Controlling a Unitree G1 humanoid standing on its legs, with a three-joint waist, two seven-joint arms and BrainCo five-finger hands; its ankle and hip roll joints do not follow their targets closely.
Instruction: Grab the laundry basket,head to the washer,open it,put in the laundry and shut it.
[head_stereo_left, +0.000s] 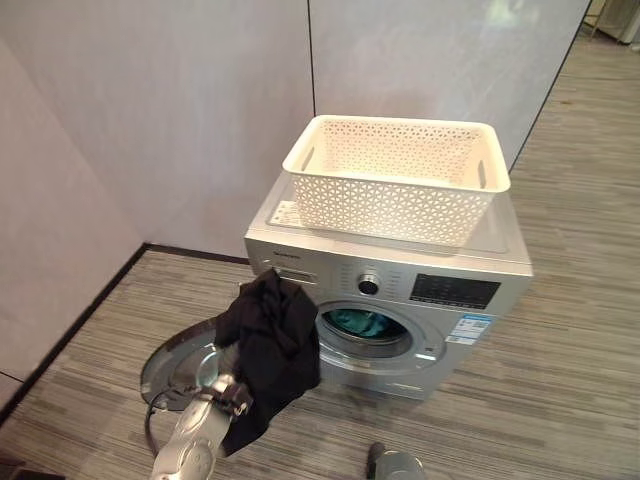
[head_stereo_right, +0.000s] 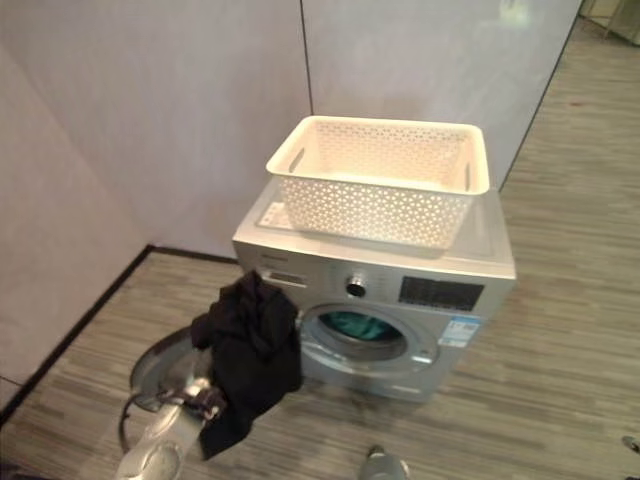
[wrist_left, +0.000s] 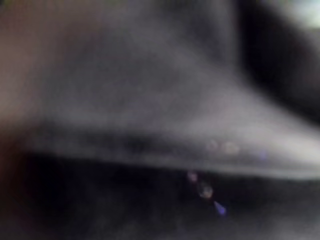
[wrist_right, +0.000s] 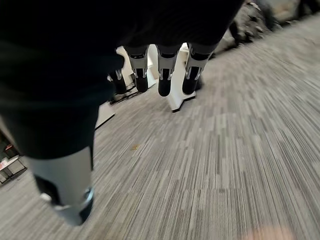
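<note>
**Left arm raised, right hand hanging relaxed**

The left arm rises from the lower left, its hand hidden under the dark cloth it carries, so its finger pose cannot be told. The right hand hangs low over the floor, fingers straight and relaxed in a row, thumb apart, holding nothing.

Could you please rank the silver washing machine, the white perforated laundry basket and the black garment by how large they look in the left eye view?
1. Silver washing machine.
2. White perforated laundry basket.
3. Black garment, though it hangs nearer the camera, which flatters it.
</note>
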